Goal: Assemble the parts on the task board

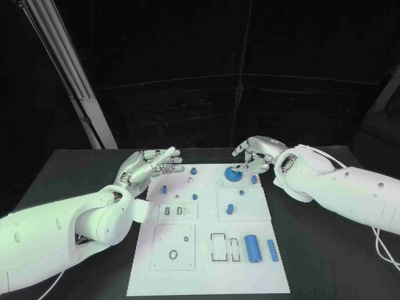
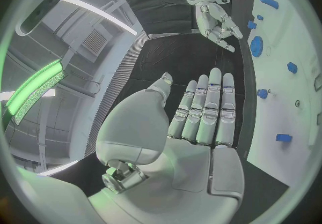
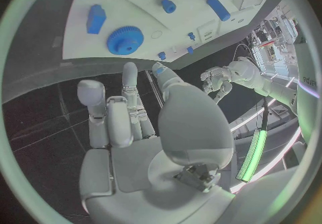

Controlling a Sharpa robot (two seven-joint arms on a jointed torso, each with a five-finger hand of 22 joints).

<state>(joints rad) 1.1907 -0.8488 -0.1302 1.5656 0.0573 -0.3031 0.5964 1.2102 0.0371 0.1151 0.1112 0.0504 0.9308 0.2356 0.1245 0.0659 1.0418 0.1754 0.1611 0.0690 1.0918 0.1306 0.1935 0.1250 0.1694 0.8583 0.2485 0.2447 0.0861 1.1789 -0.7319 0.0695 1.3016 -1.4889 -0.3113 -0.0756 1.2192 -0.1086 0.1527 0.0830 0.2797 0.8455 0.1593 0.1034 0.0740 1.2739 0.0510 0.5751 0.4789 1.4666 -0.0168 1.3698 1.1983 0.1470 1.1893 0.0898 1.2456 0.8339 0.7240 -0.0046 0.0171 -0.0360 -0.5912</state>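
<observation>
Fingertips of the right hand (image 1: 254,154) hide part of the blue toothed wheel (image 1: 232,174) in the head view, so we cannot tell there whether they touch it. In the right wrist view the fingers (image 3: 129,82) are bent, holding nothing, with the wheel (image 3: 124,40) just beyond their tips. We see the left hand (image 1: 150,164) over the table (image 1: 74,169) beside the far left corner of the task board (image 1: 209,275), its fingers (image 2: 214,101) stretched flat, side by side and empty.

Small parts at the far end are hard to make out: little blue pegs (image 1: 165,187) and a blue block (image 1: 253,179). The task board is a long white plate lying in the middle of the table. Near its close end we see a thick blue cylinder (image 1: 252,248) and a thinner blue rod (image 1: 272,250) lying side by side, next to outlined slots (image 1: 219,247).
</observation>
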